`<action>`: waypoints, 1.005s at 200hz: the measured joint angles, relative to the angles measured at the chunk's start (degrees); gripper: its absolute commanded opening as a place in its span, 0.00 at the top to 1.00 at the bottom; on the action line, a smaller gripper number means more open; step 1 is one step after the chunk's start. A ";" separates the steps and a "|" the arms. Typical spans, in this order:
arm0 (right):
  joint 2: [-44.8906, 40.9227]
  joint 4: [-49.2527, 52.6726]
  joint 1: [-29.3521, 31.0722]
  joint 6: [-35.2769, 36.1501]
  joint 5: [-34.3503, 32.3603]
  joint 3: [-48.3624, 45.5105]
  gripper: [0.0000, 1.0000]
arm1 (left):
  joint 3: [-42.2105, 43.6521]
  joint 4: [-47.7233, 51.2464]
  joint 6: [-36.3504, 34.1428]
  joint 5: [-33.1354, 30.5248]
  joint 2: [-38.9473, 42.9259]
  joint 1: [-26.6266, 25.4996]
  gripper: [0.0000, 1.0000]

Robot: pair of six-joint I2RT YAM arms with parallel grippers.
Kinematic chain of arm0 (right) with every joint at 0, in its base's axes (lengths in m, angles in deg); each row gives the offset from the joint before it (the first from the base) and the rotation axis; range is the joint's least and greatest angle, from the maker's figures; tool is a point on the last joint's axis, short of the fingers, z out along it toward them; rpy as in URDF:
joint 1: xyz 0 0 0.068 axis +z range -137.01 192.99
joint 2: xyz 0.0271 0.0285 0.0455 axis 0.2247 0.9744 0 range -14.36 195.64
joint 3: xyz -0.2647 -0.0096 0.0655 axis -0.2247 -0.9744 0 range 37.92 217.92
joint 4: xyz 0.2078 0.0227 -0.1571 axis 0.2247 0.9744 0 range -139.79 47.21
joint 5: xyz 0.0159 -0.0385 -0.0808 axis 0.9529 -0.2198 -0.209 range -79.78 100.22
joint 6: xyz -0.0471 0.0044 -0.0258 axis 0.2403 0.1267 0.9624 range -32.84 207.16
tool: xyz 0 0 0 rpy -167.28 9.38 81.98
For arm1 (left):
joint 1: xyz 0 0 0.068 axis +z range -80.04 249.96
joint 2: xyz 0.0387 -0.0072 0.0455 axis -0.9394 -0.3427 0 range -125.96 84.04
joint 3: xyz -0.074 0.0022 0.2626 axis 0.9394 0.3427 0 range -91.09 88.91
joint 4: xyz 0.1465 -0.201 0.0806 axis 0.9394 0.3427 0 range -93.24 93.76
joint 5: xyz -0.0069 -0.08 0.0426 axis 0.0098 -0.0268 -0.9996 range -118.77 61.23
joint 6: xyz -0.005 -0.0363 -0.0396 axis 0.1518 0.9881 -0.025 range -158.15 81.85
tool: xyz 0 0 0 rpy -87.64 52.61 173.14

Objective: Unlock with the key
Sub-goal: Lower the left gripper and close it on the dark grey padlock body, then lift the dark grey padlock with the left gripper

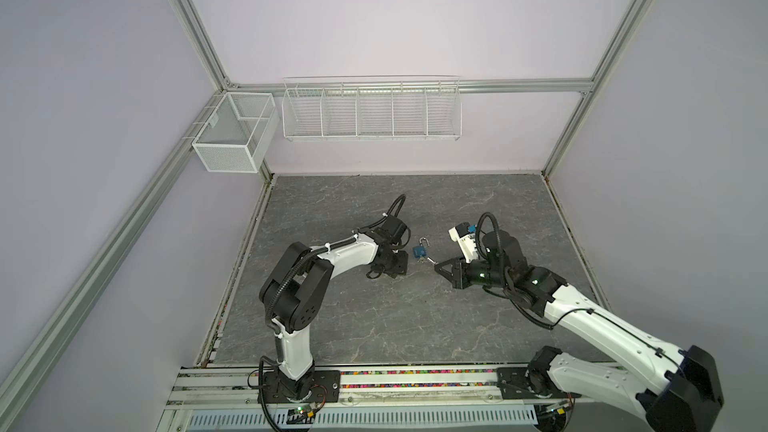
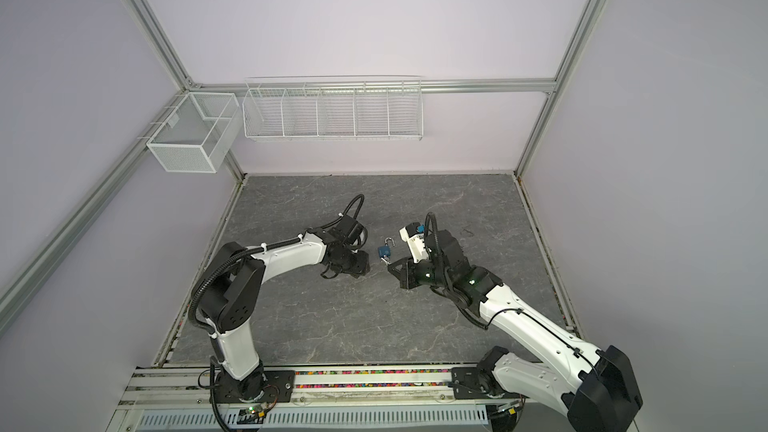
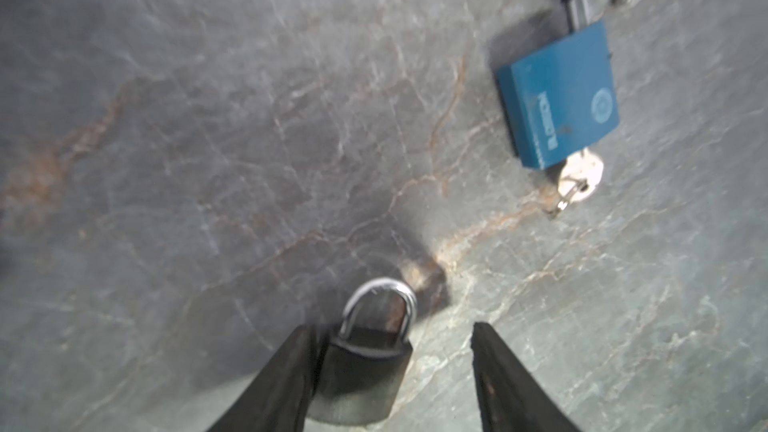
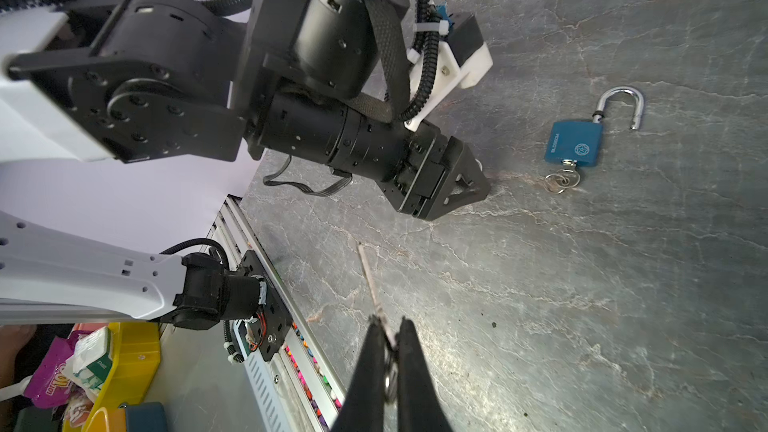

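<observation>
Dark padlock between parted fingers of left hand, blue padlock holding key

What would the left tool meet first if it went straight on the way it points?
The dark padlock: it lies between the fingers of the open left tool, against one of them. Beyond it, likely the table. The blue padlock is off to the side.

A white wire rack with dividers is hung on the back wall, and a mesh basket is mounted just beside it. Everything's set over a grey marble-look tabletop. A yellow bin stuffed with snack packets can be spotted off the table's edge.
</observation>
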 measured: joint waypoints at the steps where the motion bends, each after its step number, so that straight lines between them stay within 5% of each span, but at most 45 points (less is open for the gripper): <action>1: 0.00 0.04 0.00 0.00 0.00 0.00 0.93 | -0.02 0.04 0.11 -0.13 0.02 -0.04 0.41; 85: -0.13 1.09 0.00 0.37 -0.09 0.00 0.94 | -2.38 5.20 12.98 -8.70 -1.42 -5.18 0.44; 201: -2.03 3.39 0.00 0.59 -0.35 -0.02 0.93 | -7.85 9.20 15.98 -13.20 -5.64 -6.58 0.53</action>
